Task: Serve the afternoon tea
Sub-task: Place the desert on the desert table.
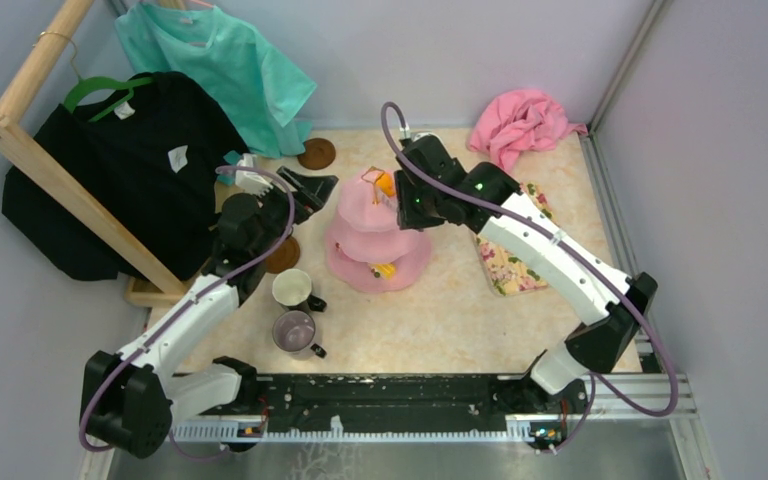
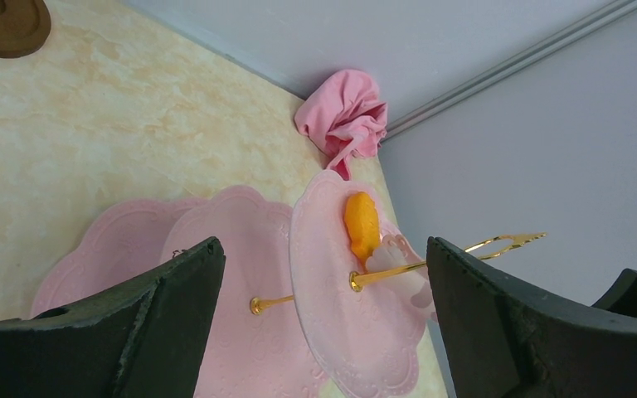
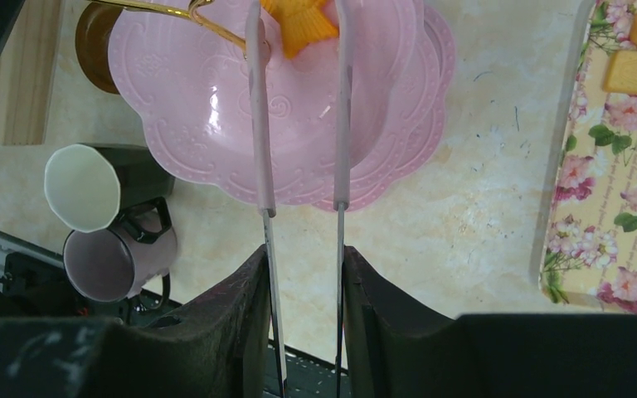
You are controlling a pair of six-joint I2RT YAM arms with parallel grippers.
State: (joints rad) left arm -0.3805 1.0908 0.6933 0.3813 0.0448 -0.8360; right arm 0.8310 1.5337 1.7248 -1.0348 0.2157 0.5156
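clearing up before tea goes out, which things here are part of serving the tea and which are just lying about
For the tea: pink cake stand, orange snack on its top tier, tongs, white mug, grey-purple mug, brown saucer, biscuits, floral tray.
Lying about: pink cloth, black shirt, teal shirt, wooden rack.

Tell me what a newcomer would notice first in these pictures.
The pink three-tier cake stand in the middle of the table stands out first. The right gripper, shut on tongs, reaches over its top tier, the tong tips either side of an orange snack. At the far left, a black shirt and a teal shirt hang on a wooden rack.
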